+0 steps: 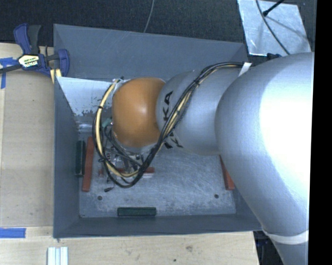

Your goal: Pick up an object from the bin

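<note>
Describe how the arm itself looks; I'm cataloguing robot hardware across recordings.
The arm is thick, rounded and silver-grey, with dark lettering on the segment next to the wrist. A smooth, domed orange cover caps the wrist. Black and yellow cables run along the arm and loop beneath that cover.

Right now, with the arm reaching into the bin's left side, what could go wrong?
The orange wrist cover hides what lies under it, so a grasp there cannot be checked. The red-brown flat stick and dark thin bar lie close to the grey metal bin's left wall, where the arm might scrape.
</note>
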Action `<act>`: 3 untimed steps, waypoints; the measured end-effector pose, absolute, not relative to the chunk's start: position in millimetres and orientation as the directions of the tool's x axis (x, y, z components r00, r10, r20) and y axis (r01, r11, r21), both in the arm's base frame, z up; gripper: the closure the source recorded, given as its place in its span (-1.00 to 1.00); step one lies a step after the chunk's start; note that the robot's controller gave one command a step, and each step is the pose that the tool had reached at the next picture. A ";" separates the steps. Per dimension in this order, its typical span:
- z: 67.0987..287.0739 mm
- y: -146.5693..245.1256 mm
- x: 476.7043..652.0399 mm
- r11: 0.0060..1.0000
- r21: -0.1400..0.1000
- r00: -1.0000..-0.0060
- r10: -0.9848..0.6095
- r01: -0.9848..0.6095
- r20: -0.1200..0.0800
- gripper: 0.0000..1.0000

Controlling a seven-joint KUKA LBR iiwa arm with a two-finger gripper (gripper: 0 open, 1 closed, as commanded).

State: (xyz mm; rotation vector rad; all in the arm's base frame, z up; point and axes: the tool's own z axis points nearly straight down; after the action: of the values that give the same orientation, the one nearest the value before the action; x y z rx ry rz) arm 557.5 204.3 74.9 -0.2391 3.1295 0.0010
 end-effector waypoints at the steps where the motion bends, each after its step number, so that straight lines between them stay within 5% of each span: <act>1: 74.4 204.3 557.5 0.989 0.001 -0.989 -0.151 -0.151 -0.002 -1.00; 3: 74.4 204.3 557.4 0.989 0.001 -0.989 -0.150 -0.150 -0.002 -1.00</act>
State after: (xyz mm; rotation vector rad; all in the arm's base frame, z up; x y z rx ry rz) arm 557.4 204.3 74.4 -0.2369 3.1303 0.0014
